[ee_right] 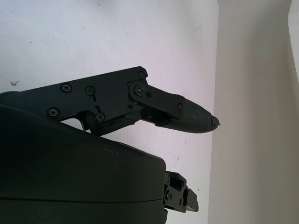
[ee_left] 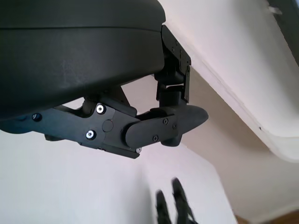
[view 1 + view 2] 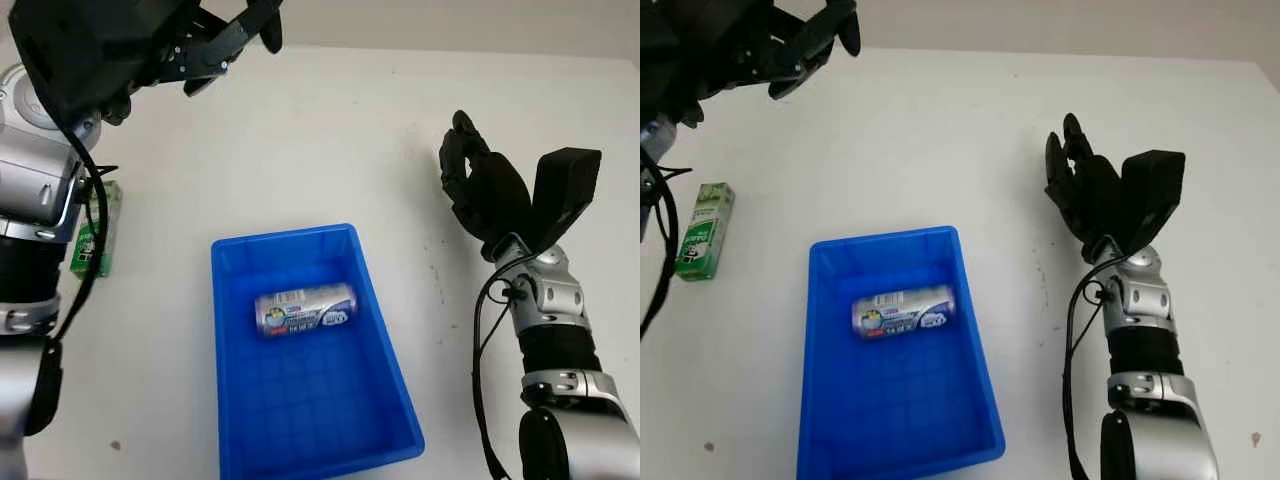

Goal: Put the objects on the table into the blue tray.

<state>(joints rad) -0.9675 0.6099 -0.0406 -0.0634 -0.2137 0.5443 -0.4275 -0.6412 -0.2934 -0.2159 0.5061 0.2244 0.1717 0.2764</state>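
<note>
Left hand (image 3: 215, 45) raised high over table's far-left corner, closed, holding nothing, likely clear of tray after drop. Right hand (image 3: 1080, 190) released, parked upright toward table's right edge. Blue tray (image 3: 385, 375) at near-centre holds one can (image 3: 305, 309) on its side. Green carton (image 3: 705, 230) waits near left edge, outside tray.

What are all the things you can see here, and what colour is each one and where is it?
tray: one, blue, on the table in front of the robot, near the middle.
can: one, silver with a blue label, lying on its side inside the tray.
carton: one, green and white, lying on the table to the left of the tray, apart from it.
table: one, white, under everything.
left hand: one, black, mostly closed, raised over the far left of the table.
right hand: one, black, open, to the right of the tray.
</note>
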